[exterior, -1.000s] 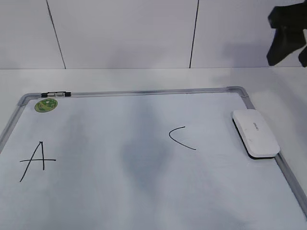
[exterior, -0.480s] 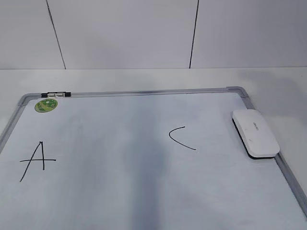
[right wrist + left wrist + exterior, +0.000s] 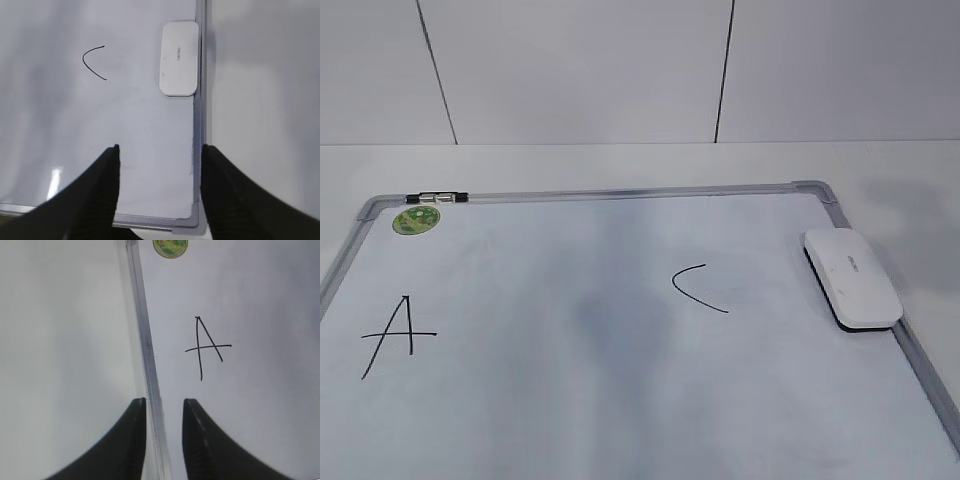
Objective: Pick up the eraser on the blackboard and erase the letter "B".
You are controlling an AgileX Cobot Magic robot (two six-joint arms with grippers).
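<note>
Lying flat against the right frame of whiteboard: eraser, one long side on the metal rail, nothing gripping it. On the board: slanted "A" near left edge, open "C" just left of eraser, green sticker at top-left corner. No "B" visible between them, only a grey smudge. Left gripper narrowly parted, raised high above the table, empty. Right gripper wide open above bottom-right corner, empty, well apart from eraser.
</note>
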